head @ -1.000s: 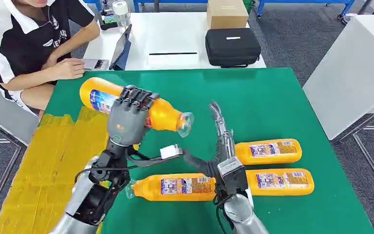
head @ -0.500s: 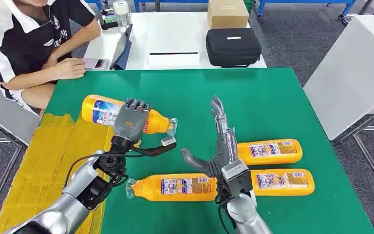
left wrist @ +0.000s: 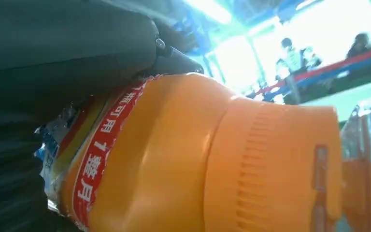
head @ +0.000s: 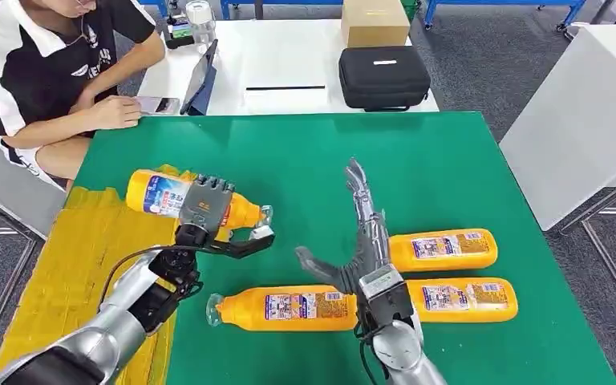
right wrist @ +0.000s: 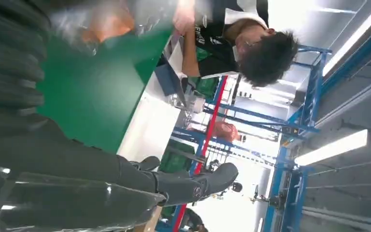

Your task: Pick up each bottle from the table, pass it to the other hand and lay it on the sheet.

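My left hand [head: 205,210] grips an orange bottle [head: 156,195] with a blue and red label, held on its side just over the edge of the yellow sheet [head: 72,265]; its clear cap points right. The same bottle [left wrist: 183,154] looms close in the left wrist view under the dark fingers. My right hand [head: 359,233] stands open above the green table [head: 417,160], fingers straight, holding nothing; its fingers [right wrist: 193,186] spread in the right wrist view. Three more orange bottles lie on the table: one [head: 289,307] in front, two [head: 443,249] [head: 469,297] at the right.
A person [head: 40,72] sits at the far left beside a white table [head: 281,72] that carries a black case [head: 383,76], a cardboard box [head: 373,20] and a tablet. A white cabinet [head: 585,120] stands to the right.
My left hand has carried the bottle down and to the left, from mid-air near the table's middle to the sheet's edge. The right hand has stayed open and almost still.
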### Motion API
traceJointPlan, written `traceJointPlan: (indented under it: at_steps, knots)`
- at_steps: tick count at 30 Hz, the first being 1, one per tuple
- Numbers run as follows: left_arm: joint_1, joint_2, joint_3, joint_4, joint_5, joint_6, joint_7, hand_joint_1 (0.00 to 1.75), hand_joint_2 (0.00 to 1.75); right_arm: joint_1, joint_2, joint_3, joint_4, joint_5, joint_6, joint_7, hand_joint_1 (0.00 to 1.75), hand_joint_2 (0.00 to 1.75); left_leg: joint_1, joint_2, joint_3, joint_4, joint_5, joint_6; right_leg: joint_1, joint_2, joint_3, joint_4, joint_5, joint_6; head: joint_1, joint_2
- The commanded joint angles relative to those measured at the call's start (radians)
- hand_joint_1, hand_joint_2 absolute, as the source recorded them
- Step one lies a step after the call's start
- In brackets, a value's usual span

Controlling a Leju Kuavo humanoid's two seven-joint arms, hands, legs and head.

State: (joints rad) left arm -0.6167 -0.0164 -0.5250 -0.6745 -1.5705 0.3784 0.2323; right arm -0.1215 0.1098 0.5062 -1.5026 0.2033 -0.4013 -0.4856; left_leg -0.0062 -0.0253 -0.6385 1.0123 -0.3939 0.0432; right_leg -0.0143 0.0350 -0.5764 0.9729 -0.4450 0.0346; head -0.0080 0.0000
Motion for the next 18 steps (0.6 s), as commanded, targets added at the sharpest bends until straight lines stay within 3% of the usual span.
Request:
traceJointPlan:
  at_steps: [1,13,18]
  knots:
    - [-0.063,-0.014,0.15,0.186,0.0,0.023,0.014,1.75,1.75,-0.004,0.006,-0.032,0.007,0.017,0.01,0.009,0.0,1.75,0.001,0.002,0.004,0.0,-0.002,-0.003,0.002,-0.002,0.004,-0.001,-0.001,-0.002,0.0,0.0]
    - [-0.064,-0.018,0.15,0.186,0.0,0.022,0.015,1.75,1.75,-0.004,0.006,-0.032,0.006,0.017,0.01,0.009,0.0,1.75,0.001,0.0,0.002,0.0,-0.001,-0.002,0.001,-0.003,0.002,-0.001,-0.001,-0.001,0.0,0.0]
    - [-0.076,-0.01,0.229,0.228,0.0,0.023,0.06,1.75,1.75,0.001,0.011,-0.047,0.005,0.038,0.019,0.017,0.0,1.75,0.001,0.001,0.004,0.001,-0.002,-0.003,0.002,-0.003,0.004,-0.001,-0.002,-0.002,0.0,0.0]
